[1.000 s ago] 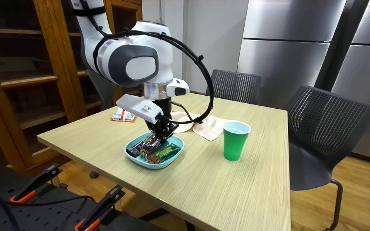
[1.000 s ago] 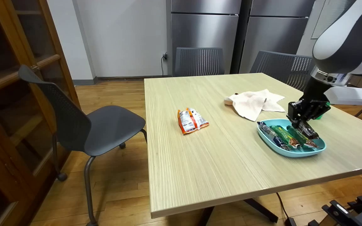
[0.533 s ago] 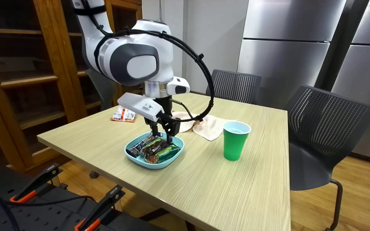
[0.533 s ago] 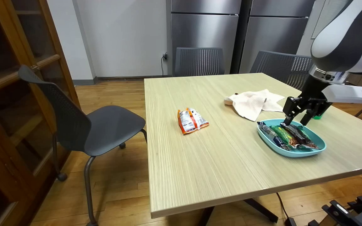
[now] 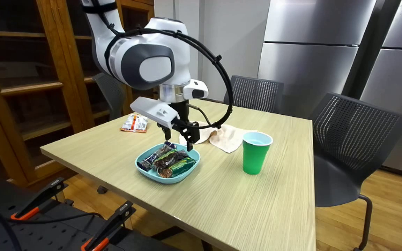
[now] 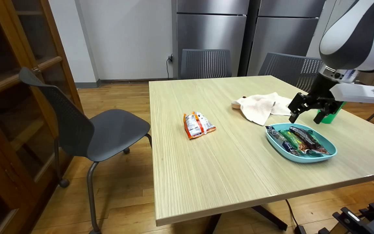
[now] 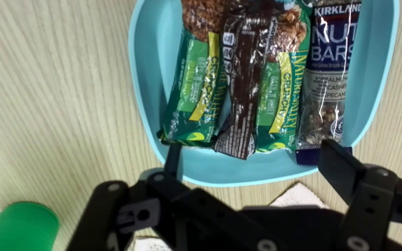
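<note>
Even, bright indoor light falls on the desk [image 6: 206,169], while the wooden cabinet [image 5: 31,88] is dark inside in both exterior views. Soft reflections streak the stainless-steel refrigerator [image 6: 209,35], and shade lies on the wooden floor [image 6: 122,195] beneath the chair [image 6: 117,130]. Wide-angle distortion slants uprights toward the picture edges, and print on the snack bag [image 6: 199,125] is smeared. The wrist view is sharper: white glints speckle the brown-wrapped bar [image 7: 245,78] and the Kirkland nut bar [image 7: 328,82], whereas the tool [image 7: 251,148] looks nearly black and slightly soft.
</note>
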`<control>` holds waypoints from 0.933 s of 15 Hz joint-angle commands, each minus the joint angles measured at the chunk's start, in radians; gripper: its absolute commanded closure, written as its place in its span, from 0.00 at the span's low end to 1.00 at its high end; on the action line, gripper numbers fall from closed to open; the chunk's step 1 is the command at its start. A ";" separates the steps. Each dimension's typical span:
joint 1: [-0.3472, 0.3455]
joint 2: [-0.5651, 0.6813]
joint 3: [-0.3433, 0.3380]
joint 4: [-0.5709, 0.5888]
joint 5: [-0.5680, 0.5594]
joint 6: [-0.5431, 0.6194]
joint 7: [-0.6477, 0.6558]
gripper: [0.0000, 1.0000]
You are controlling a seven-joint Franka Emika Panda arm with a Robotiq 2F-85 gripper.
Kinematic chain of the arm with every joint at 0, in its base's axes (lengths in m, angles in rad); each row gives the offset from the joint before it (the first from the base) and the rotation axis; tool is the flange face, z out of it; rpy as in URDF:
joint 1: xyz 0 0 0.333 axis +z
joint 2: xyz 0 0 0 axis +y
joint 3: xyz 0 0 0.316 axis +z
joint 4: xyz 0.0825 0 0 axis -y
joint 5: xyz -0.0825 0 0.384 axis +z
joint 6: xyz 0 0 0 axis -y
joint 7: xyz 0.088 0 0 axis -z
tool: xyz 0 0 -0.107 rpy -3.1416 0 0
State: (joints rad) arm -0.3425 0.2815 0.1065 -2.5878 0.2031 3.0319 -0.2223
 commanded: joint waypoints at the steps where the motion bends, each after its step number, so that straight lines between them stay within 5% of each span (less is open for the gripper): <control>1: -0.019 -0.043 0.019 0.016 0.011 -0.020 -0.015 0.00; 13: 0.055 0.042 -0.071 0.241 -0.076 -0.096 0.017 0.00; 14: 0.032 0.011 -0.044 0.181 -0.038 -0.052 -0.003 0.00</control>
State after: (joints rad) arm -0.3210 0.2940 0.0706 -2.4065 0.1583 2.9810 -0.2226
